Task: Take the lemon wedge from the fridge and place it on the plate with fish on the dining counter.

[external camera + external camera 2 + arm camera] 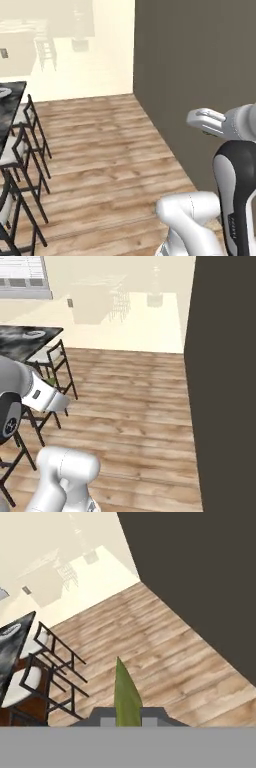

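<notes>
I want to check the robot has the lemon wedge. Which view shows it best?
The hand view: the lemon wedge rises, pointed and yellowish-green, from between the gripper tips at the bottom. I cannot make it out in either base view.

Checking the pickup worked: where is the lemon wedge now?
In the hand view, the lemon wedge stands between the gripper's fingertips, over the wooden floor, with chairs on its left.

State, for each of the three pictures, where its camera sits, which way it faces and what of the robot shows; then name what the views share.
Left base view: behind the arm, left; faces wooden floor, dark grey wall; white arm lower right.
Right base view: behind, right; same floor; arm lower left.
Hand view: on the hand, looking along the jaws at floor; lemon wedge between them.
Shared: dining counter with plate, stools.
</notes>
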